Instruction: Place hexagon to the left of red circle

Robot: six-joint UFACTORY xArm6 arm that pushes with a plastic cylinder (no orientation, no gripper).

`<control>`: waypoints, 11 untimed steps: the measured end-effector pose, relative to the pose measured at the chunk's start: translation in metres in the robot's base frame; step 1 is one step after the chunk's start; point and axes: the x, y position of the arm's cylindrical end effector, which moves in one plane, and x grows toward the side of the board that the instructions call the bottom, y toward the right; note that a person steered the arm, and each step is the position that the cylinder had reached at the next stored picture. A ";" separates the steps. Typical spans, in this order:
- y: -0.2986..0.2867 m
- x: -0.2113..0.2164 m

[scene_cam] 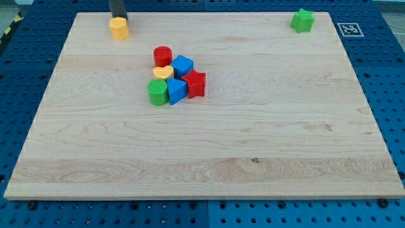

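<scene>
The yellow hexagon block sits near the board's top left corner. My tip stands just above it in the view, touching or nearly touching its top edge. The red circle block is at the top of a tight cluster, below and to the right of the hexagon.
The cluster also holds a yellow heart block, a blue block, a red star block, a blue triangular block and a green circle block. A green star block sits at the top right of the wooden board.
</scene>
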 end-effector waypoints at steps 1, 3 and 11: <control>0.002 0.023; 0.002 0.030; 0.006 0.042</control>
